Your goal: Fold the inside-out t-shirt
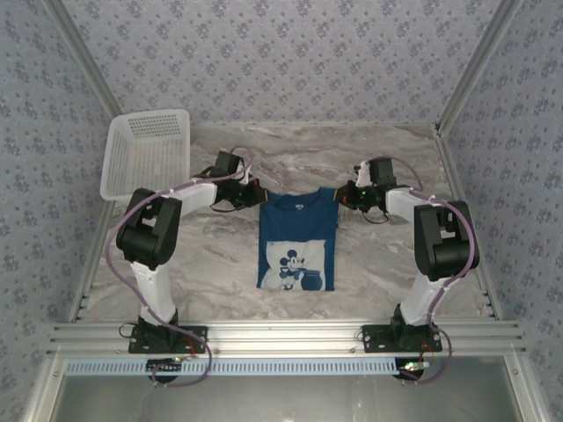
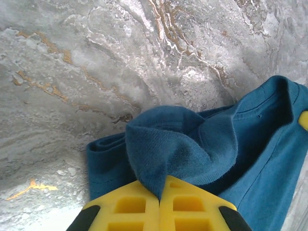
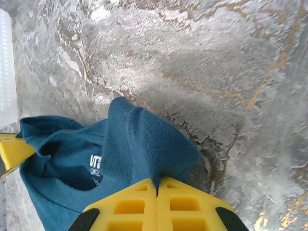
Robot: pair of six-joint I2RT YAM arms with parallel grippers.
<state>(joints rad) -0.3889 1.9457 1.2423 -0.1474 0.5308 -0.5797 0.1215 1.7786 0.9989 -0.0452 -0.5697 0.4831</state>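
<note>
Navy-blue soft cloth t-shirt (image 1: 298,237): left and right jaws pinched closed on its shoulder corners; lift evenly, hold cloth taut, pull slightly away from hem, then let go to lay it flat.

T-shirt (image 1: 298,237): deep teal-navy, plain apart from a whitish cartoon print (image 1: 292,266) on its near half and a small white-lettered label (image 3: 96,161) inside the collar. Table (image 1: 211,264): grey-white marble pattern with darker grey swirls and thin rust-gold veins. Basket (image 1: 145,154), far left: white, open lattice. Walls (image 1: 290,53): pale lavender-grey paper with small, repeating, darker floral sprigs. Left arm (image 1: 145,233) and right arm (image 1: 440,239): black joints and white links, with lilac cables (image 1: 109,253) looping alongside. Left gripper (image 2: 160,195) and right gripper (image 3: 157,187): yellow fingers, black at the outer corners. Frame rail (image 1: 290,334), near: silver metal, with a pale blue strip (image 1: 264,365) just nearer.
</note>
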